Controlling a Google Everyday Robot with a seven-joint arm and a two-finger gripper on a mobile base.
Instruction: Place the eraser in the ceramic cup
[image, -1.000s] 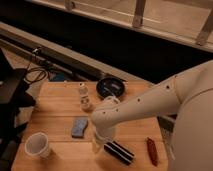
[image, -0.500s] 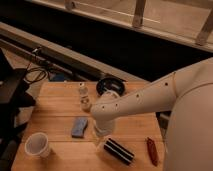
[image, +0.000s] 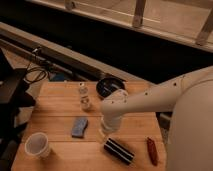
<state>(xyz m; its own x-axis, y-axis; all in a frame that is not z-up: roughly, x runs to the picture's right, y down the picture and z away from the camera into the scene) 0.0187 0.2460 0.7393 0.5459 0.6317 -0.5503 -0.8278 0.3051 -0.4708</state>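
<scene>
Eraser lying on the wooden surface, pincer just beside it.

The black, white-striped eraser rests flat near the front edge of the surface, its length running from 10 to 4 o'clock. The pincer hangs at its 11 o'clock, pointing down from the white arm, which reaches in from 3 o'clock; I cannot tell whether it is clenched or released, nor whether it touches the block. The white ceramic cup stands upright at the eraser's 9 o'clock, well apart. A blue-grey pad lies between them, at the cup's 2 o'clock. A slim red-brown object sits at the eraser's 3 o'clock. Toward 12 o'clock stand two white bottles and a black bowl.
</scene>
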